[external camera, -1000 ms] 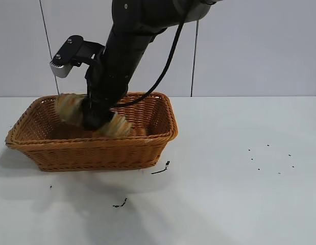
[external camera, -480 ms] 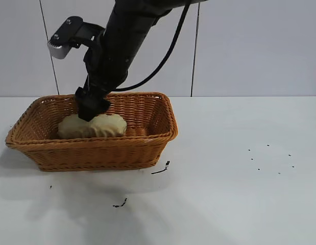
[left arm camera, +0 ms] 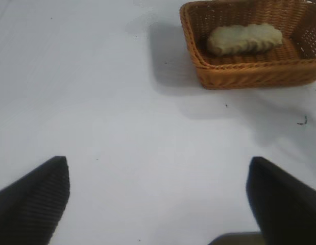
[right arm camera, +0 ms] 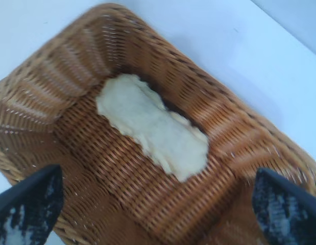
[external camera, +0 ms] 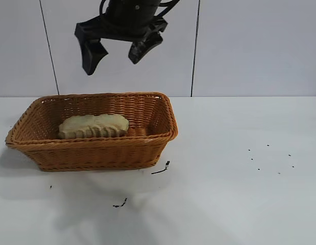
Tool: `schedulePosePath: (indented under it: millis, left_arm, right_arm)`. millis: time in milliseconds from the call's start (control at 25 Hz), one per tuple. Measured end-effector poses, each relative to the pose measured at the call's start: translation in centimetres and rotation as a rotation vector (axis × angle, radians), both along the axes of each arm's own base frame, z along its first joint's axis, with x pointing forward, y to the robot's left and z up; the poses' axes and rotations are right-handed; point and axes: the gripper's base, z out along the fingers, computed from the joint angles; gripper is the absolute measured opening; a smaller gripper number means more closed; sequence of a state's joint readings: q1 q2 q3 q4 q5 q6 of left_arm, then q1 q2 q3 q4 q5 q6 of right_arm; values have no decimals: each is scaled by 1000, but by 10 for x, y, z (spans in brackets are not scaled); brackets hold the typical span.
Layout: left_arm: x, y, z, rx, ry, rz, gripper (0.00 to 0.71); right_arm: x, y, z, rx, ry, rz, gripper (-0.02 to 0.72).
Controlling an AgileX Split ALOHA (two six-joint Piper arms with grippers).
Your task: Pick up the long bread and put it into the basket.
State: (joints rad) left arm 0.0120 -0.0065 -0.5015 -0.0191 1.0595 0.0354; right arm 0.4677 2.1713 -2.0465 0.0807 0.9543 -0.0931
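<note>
While long bread (external camera: 93, 126) lies in basket (external camera: 147, 115), right gripper (external camera: 118, 52) hangs above, spread wide, holding nothing.

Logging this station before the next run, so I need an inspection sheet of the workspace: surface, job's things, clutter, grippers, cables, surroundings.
Surface: white table, scattered dark specks.
Job's things: long bread lies inside the basket, pale side up, touching no gripper.
Clutter: two small dark scraps on the table in front of the basket.
Grippers: right gripper open and empty, above the basket; left gripper open and empty over bare table, away from the basket.
Cables: a black one at the right gripper's mount.
Surroundings: pale panelled wall with vertical seams behind the table.
</note>
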Motion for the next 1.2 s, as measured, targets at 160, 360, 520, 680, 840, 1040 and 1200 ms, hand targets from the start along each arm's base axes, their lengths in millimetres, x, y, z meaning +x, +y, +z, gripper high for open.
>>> schedulePosePath:
  millis: [160,360,520,680,840,1040,1200]
  left_arm:
    - [0,0,0,0,0,0,693]
    - [0,0,0,0,0,0,693]
    - [0,0,0,0,0,0,693]
    - [0,0,0,0,0,0,693]
    - [0,0,0,0,0,0,693]
    - [0,0,0,0,0,0,693]
    - [0,0,0,0,0,0,693]
  right_arm:
    - [23,-56,-1,-9,22,-125,689]
    - [43,-142,-3,-26,65,-302,689]
    - [45,-197,-5,-35,115,-413,689]
    - [42,-221,-7,-30,162,-454,689]
    - [37,-220,-3,-33,195,-439,689]
    - [31,-220,-1,-40,231,-435,689]
    - [21,-220,1,-44,250,-435,690]
